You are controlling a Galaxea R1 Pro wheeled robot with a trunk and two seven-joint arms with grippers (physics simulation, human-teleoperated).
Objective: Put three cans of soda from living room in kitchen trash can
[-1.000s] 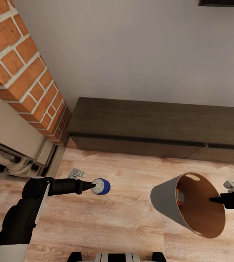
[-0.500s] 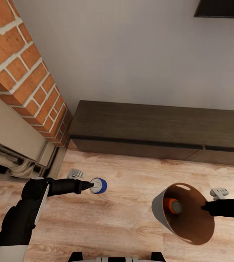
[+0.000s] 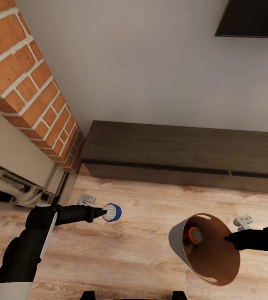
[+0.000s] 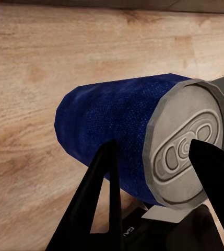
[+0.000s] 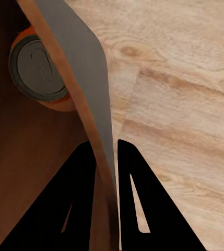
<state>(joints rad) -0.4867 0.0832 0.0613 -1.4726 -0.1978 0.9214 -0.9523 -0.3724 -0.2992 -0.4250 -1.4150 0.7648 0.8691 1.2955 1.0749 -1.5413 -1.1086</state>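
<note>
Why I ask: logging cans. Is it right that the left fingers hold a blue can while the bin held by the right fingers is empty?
Not empty: the head view shows an orange can inside the bin. The blue can is held as you say.

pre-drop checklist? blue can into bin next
1. Left gripper shut on blue can: ok.
2. Right gripper clamped on bin wall: ok.
3. Bin mouth tilted away from the left arm: not ok.
4. Blue can over bin mouth: not ok, still apart to the side.
5. Room inside the bin: ok, one orange can in it.
6. Third can's whereabouts: cannot tell.
</note>
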